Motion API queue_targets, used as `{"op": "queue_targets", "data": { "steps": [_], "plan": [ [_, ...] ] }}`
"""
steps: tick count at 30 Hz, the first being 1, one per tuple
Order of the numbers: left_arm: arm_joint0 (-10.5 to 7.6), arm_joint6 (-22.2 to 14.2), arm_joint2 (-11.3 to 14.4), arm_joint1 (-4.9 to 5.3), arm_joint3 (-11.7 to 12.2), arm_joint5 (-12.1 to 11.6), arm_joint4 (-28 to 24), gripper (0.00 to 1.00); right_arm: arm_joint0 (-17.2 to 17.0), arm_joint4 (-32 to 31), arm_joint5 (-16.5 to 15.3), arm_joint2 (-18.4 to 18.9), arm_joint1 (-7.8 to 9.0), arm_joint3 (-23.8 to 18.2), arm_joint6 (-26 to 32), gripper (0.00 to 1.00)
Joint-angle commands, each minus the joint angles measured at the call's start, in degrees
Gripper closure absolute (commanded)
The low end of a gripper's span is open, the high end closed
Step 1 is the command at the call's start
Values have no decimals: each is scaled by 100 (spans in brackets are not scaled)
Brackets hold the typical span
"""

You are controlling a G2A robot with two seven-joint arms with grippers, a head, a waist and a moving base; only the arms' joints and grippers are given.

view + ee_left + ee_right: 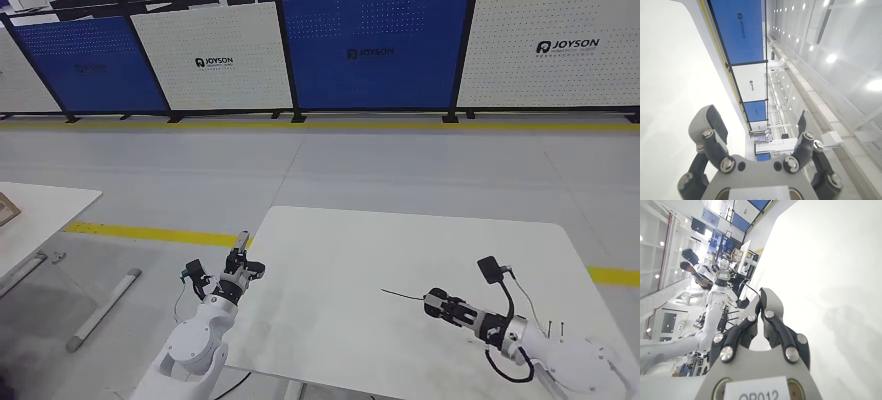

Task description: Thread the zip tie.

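Jaws pressed tight together on the right gripper (761, 292), ribbed black pads (763, 300) meeting at the tips and pinching one end of the thin black plastic zip tie (402, 295). Jaws gaping wide on the left gripper (759, 113) — grey metal fingers (702, 121) with dark ribbed faces set far apart, nothing held between them.

From above, zip tie sticking straight out of the right gripper (431, 300) as a fine dark line, free end aimed across the white rounded-corner table (400, 230) toward the left arm. Over the front right part of the tabletop; resting on it or held just above it — cannot tell. Free end well apart from the left gripper (238, 252), with a broad stretch of white tabletop between.

Left gripper at the table's left edge, fingers pointing away from the robot toward the far wall. Right gripper near the front right corner, lying low and turned sideways toward the table's middle.

Beyond the table's far edge, grey floor crossed by a yellow painted line (150, 233). Farther back, a row of blue and white perforated panels (370, 50) on black frames. Off to the left, the corner of a second white table (45, 210).
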Motion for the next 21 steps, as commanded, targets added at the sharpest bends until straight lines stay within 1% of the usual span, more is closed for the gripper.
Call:
{"op": "queue_targets", "data": {
  "steps": [1, 9, 10, 11, 12, 13, 14, 16, 17, 18, 19, 21],
  "plan": [
    [0, 0, 0, 0, 0, 0, 0, 0, -4, -1, -8, 5, 2, -1, 1, 100],
    [0, 0, 0, 0, 0, 0, 0, 0, -4, -1, -8, 5, 2, -1, 1, 100],
    [-41, -99, 45, -2, -87, 30, -18, 0, -4, -1, -8, 5, 2, -1, 1, 100],
    [-78, -139, 60, 2, -173, 48, 102, 0, -4, -1, -8, 5, 2, -1, 1, 100],
    [-108, -188, 122, 10, -345, -11, 442, 0, -4, -1, -8, 5, 2, -1, 1, 100],
    [-98, -366, 217, 13, -488, -8, 547, 0, -4, -1, -8, 5, 2, -1, 1, 100],
    [-83, -568, 266, 15, -615, 39, 493, 0, -4, -1, -8, 5, 2, -1, 1, 100],
    [-34, -1122, 314, 45, -943, 137, 648, 0, -4, -1, -8, 5, 2, -1, 1, 100],
    [7, -1361, 333, 54, -1080, 159, 612, 0, -4, -1, -8, 5, 2, -1, 1, 100],
    [44, -1548, 325, 64, -1163, 204, 593, 0, -4, -1, -8, 5, 2, -1, 1, 100],
    [85, -1890, 362, 86, -1290, 296, 687, 0, -4, -1, -8, 5, 2, -1, 1, 100],
    [118, -2215, 411, 107, -1382, 332, 835, 0, -4, -1, -8, 5, 2, -1, 1, 100]
  ]
}}
